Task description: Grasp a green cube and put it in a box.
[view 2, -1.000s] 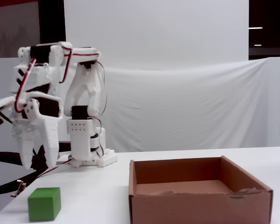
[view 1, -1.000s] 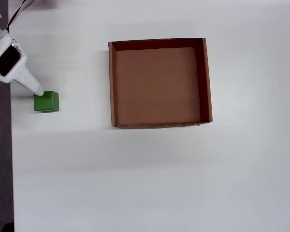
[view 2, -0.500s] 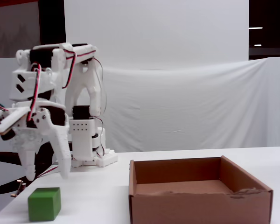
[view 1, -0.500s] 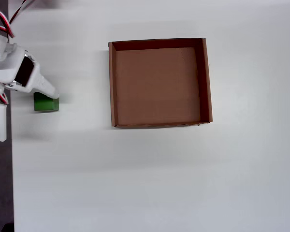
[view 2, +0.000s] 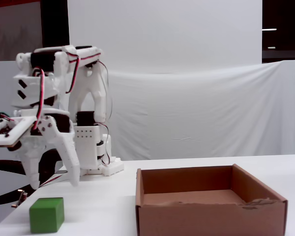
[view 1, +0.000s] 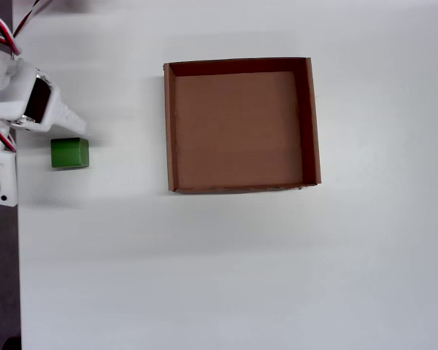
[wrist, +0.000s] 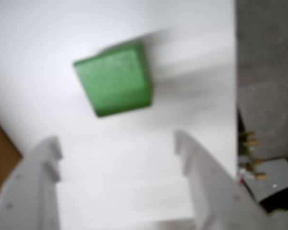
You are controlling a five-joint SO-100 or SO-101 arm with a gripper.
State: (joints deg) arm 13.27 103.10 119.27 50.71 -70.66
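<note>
The green cube (view 1: 69, 153) rests on the white table near its left edge, left of the box (view 1: 168, 124) in the overhead view. My gripper (view 1: 60, 125) hovers just beyond the cube, apart from it. In the fixed view the gripper (view 2: 54, 183) hangs above and behind the cube (view 2: 46, 215), jaws spread wide. The blurred wrist view shows the cube (wrist: 113, 79) ahead of the open gripper (wrist: 116, 141), with only bare table between the fingers (wrist: 206, 177). The brown cardboard box (view 2: 211, 211) holds nothing.
The arm's base (view 2: 91, 157) stands at the back left of the table. The table's left edge (view 1: 17, 277) runs close to the cube, with dark floor beyond it. A white cloth backdrop (view 2: 196, 113) hangs behind the table.
The gripper has turned a little near the cube and opened wider. In the last half second it drew back slightly, so the finger no longer overlaps the cube from overhead.
</note>
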